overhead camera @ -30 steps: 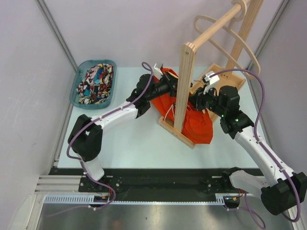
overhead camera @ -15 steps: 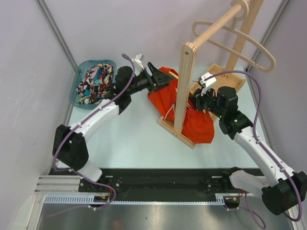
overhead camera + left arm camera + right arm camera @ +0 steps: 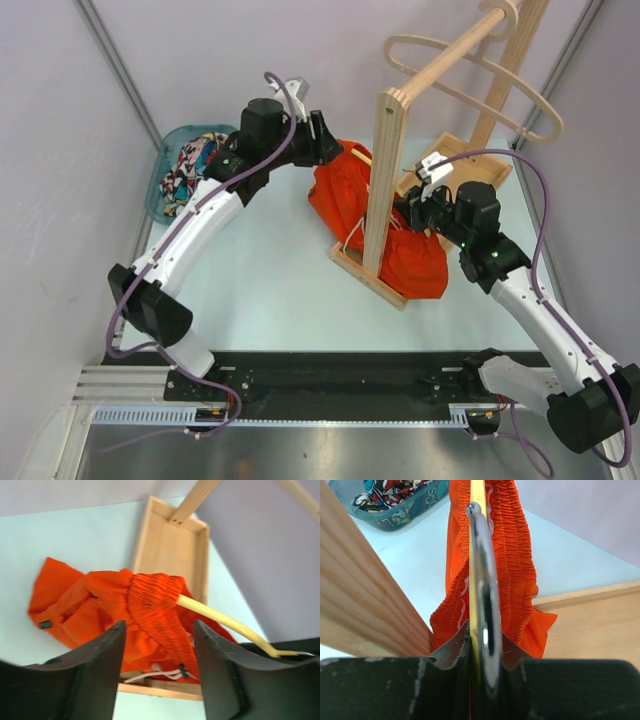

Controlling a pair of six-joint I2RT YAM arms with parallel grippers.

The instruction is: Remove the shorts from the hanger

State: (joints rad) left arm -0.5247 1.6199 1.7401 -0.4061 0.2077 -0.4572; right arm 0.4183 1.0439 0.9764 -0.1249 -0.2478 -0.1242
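Since the earlier frames the left arm has drawn back and up to the left, away from the wooden rack, and its jaws have let go and parted.

Far left: the comic-print shorts (image 3: 200, 165) lie bundled in the teal bin (image 3: 153, 205), off any hanger.

Left gripper (image 3: 330, 142): jaws wide, nothing between them. It hangs above the table (image 3: 270, 290), just short of the near edge of the orange shorts (image 3: 350, 195).

Centre: the orange shorts are not yet off. Their gathered waistband is threaded on one arm of the yellow hanger (image 3: 220, 619), and the rest of the cloth slumps on the table against the foot of the rack post (image 3: 383, 190).

Right gripper (image 3: 482, 647): closed on the hanger at its neck beside the metal hook, holding it clear of the rack.

Governing relation: the hanger arm runs lengthwise from the right gripper toward the left one, its covered end toward the left. The shorts lie ahead and slightly below the left gripper, which is the nearer free gripper. In my judgement the waistband must be gripped again and drawn along that axis, away from the right gripper.
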